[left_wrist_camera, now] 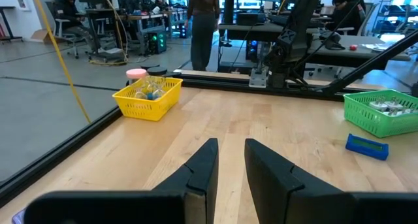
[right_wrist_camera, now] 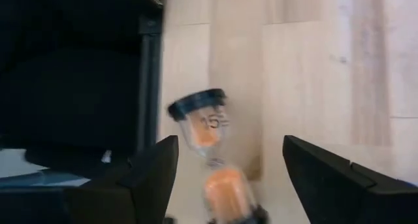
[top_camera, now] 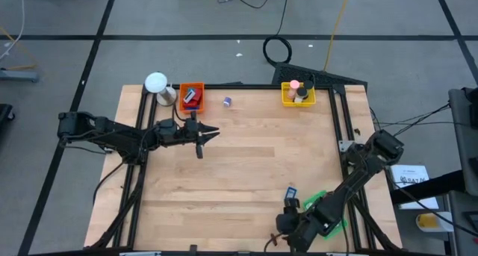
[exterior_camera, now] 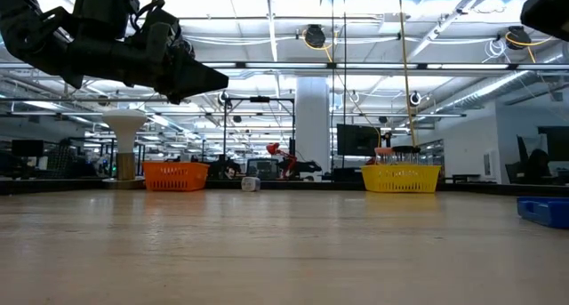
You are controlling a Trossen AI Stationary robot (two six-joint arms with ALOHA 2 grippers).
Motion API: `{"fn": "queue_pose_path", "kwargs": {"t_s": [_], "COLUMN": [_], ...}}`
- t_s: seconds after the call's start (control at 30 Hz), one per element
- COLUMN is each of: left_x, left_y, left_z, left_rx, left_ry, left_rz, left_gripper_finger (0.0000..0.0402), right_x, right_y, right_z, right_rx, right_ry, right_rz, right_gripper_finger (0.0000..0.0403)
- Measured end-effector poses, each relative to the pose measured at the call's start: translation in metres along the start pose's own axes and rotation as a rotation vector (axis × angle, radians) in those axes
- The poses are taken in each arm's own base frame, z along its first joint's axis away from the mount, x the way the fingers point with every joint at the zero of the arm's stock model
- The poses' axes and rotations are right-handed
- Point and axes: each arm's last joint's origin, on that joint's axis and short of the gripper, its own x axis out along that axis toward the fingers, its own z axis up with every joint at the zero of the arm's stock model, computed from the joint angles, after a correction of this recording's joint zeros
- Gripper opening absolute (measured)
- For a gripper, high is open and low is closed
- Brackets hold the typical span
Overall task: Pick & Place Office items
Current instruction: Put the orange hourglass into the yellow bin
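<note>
Sand-timer [right_wrist_camera: 212,155] with orange sand lies on the worktop [top_camera: 246,166] between the right gripper's [right_wrist_camera: 228,165] released fingers, near edge; left gripper [top_camera: 208,134] hangs empty, fingers narrowly apart, by the orange basket [top_camera: 191,97].

The floor [top_camera: 187,17] around the table was grey, crossed by dark lines, with cables [top_camera: 278,48] lying loose on it. Beyond the table the hall ran deep and open. The ceiling [exterior_camera: 267,20] was white, hung with pipes and strip lights. A pale column [exterior_camera: 312,123] stood in the middle. Desks [left_wrist_camera: 117,21] with monitors [exterior_camera: 357,140] lined the far side, and people sat there on chairs. One person [left_wrist_camera: 204,21] stood near a desk.
</note>
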Motion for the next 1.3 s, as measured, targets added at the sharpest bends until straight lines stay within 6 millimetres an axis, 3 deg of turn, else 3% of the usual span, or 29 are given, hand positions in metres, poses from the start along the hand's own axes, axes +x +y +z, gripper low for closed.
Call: {"fn": "queue_pose_path", "kwargs": {"t_s": [0.3,0.67,0.97,1.3], "left_x": [0.000,0.000,0.000,0.000], "left_y": [0.000,0.000,0.000,0.000], "left_z": [0.000,0.000,0.000,0.000], "left_rx": [0.000,0.000,0.000,0.000], "left_ry": [0.001,0.001,0.001,0.000], "left_rz": [0.000,0.000,0.000,0.000], "left_gripper_finger": [0.0076,0.0076,0.0076,0.0076], "right_x": [0.018,0.020,0.047,0.050], "right_y": [0.004,0.015,0.011,0.000], "right_z": [0.002,-0.006,-0.016,-0.004], "right_rx": [-0.040,-0.010,-0.071,-0.133], "right_ry": [-0.010,-0.026,0.053,0.005], "right_rz": [0.044,0.070,0.029,-0.009], "right_gripper_finger": [0.0263,0.0283,0.0278,0.0248]}}
